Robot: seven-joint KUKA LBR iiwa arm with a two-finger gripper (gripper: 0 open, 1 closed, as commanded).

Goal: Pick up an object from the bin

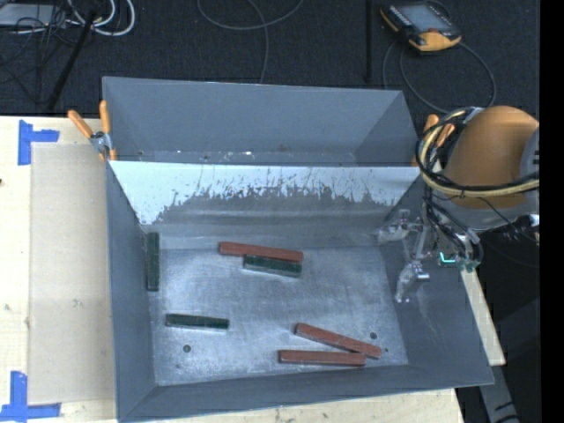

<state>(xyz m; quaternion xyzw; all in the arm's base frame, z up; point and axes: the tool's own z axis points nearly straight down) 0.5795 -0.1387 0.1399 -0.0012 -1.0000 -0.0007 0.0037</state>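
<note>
Camera view: the pincer (407,287) hangs beside the right wall of the grey bin (264,130); wide or narrow, I cannot tell. Nearest it, two brown bars (338,340) lie front-right, touching at one end. Bare floor lies between them and a green bar (196,322) further left.

The grey bin (264,122) held six bars on its floor. A green bar (152,261) lay along the left wall and a second green bar (196,322) lay lower left. At mid-floor a brown bar (261,252) lay beside a third green bar (272,267). At lower right a tilted brown bar (338,340) and a flat brown bar (322,357) converged.
</note>
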